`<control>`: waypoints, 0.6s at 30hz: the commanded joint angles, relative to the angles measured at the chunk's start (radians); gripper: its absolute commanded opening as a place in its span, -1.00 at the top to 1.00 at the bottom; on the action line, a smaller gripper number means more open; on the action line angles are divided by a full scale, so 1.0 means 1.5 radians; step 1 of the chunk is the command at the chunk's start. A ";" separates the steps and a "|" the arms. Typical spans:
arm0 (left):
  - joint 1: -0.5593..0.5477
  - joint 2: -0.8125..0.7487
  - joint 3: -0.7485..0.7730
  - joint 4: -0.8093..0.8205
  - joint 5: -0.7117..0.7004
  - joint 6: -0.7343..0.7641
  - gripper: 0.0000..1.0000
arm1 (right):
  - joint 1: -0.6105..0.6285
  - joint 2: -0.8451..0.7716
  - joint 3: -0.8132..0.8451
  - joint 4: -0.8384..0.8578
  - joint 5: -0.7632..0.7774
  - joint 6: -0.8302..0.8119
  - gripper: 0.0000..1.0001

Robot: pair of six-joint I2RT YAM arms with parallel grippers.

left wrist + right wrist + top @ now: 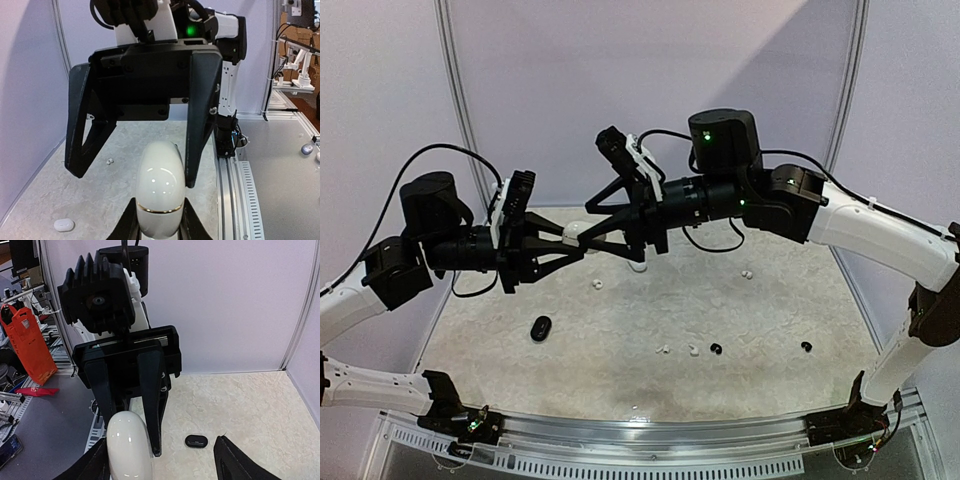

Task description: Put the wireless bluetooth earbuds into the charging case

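Observation:
My left gripper [572, 242] is shut on a white pebble-shaped charging case [575, 232] and holds it in the air above the back left of the table. In the left wrist view the closed case [159, 180] stands up between my fingers [192, 225]. My right gripper [588, 224] faces it, open wide around the case, and one finger [200, 125] touches the case's side. In the right wrist view the case [129, 447] sits against the left finger [92, 467] of my right gripper [165, 470]. White earbuds [597, 284] [747, 274] [663, 350] [693, 351] and black earbuds [716, 348] [806, 346] lie on the table.
A closed black case [541, 328] lies on the table at the left; it also shows in the right wrist view [196, 441]. Another white case [637, 265] lies under my right gripper and shows in the left wrist view [64, 225]. White walls enclose the table.

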 commanded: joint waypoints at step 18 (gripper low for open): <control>-0.007 -0.014 -0.002 -0.033 0.045 0.081 1.00 | -0.003 0.021 0.029 -0.035 0.089 -0.001 -0.22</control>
